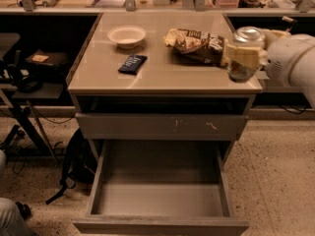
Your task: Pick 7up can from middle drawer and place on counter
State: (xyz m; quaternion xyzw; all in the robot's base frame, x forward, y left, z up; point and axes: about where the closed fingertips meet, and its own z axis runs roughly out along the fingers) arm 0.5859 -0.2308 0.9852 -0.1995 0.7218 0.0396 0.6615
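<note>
The gripper, jaws clenched on the 7up can, hangs over the bench's near right corner. If released here, the can may catch the edge or the snack bag just left, and topple off.

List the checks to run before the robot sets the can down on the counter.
1. Grip: gripper shut on the 7up can, at the counter's right front corner: ok.
2. Can upright, lid up: ok.
3. Can fully above the counter, not past its edge: cannot tell.
4. Snack bag well apart from the can: not ok, close beside it.
5. Middle drawer open, nothing left inside: ok.
</note>
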